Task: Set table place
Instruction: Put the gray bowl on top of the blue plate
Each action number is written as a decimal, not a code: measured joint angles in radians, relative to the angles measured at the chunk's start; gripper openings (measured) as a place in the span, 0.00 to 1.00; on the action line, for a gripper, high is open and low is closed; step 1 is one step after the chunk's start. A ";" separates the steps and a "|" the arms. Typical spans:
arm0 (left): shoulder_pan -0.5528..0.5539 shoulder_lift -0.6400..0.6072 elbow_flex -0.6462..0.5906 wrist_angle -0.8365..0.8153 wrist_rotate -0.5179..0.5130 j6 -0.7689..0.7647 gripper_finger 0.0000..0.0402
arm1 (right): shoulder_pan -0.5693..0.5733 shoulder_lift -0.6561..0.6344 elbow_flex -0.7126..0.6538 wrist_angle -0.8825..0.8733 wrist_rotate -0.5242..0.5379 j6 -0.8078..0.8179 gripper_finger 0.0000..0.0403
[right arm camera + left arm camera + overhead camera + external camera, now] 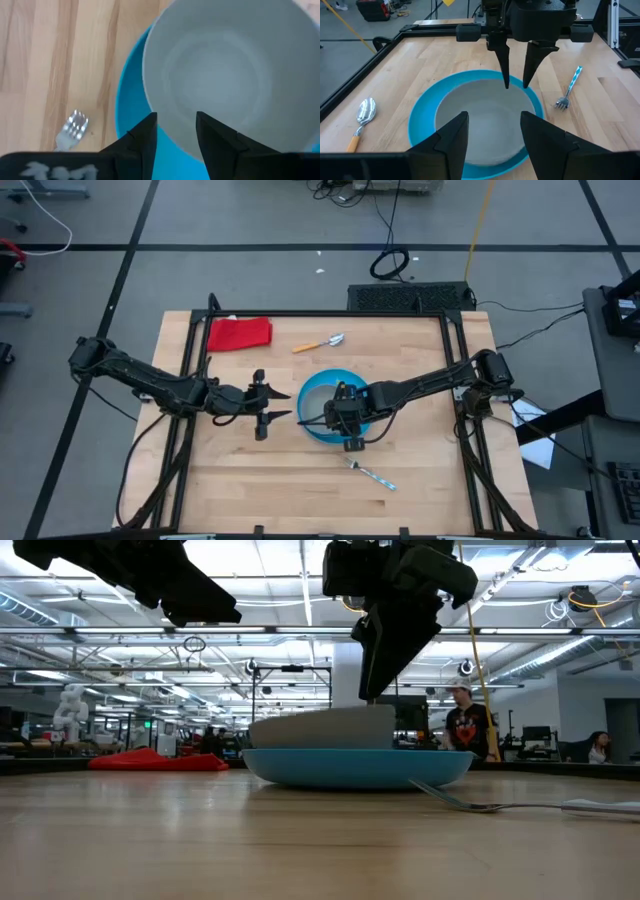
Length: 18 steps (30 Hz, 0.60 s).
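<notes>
Plate (pixel 318 423), bright blue, sits near the middle of the surface (pixel 420 480) with the grey bowl (pixel 320 395) inside it. High view: right gripper (pixel 345 420) hangs over the plate's middle; left gripper (pixel 268 407) hovers just beside the plate's left rim, fingers spread. Fork (pixel 372 474) lies apart from the plate toward the near edge; spoon (pixel 320 343) with orange handle lies toward the far edge, and a red cloth (pixel 240 333) rests near the far left corner.

Left wrist view alone shows the right gripper (pixel 516 86) head-on: its two pointed fingers stand parted, tips over the bowl; whether they touch it cannot be told. Same view gives spoon (pixel 362 120) and fork (pixel 569 92) on opposite sides of the plate (pixel 420 127).

Right wrist view looks straight down into the bowl (pixel 225 80), fork tines (pixel 74 125) beside the plate (pixel 130 110).

Low view: bowl (pixel 325 728) rising above the plate's rim, fork (pixel 500 805) nearer the camera, people in the room behind.

Bare wood along the left, right and near edges.
</notes>
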 joint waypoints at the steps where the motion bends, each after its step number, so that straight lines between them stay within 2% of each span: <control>1: 0.000 0.000 0.000 0.000 0.000 0.000 0.46 | 0.005 0.000 0.000 0.015 -0.001 0.001 0.31; 11: 0.000 0.000 0.000 -0.003 0.000 0.004 0.46 | 0.117 0.011 0.000 0.346 -0.023 0.019 0.26; 18: 0.014 0.010 0.000 -0.086 -0.045 -0.086 0.45 | 0.123 0.034 0.000 0.304 0.089 0.061 0.19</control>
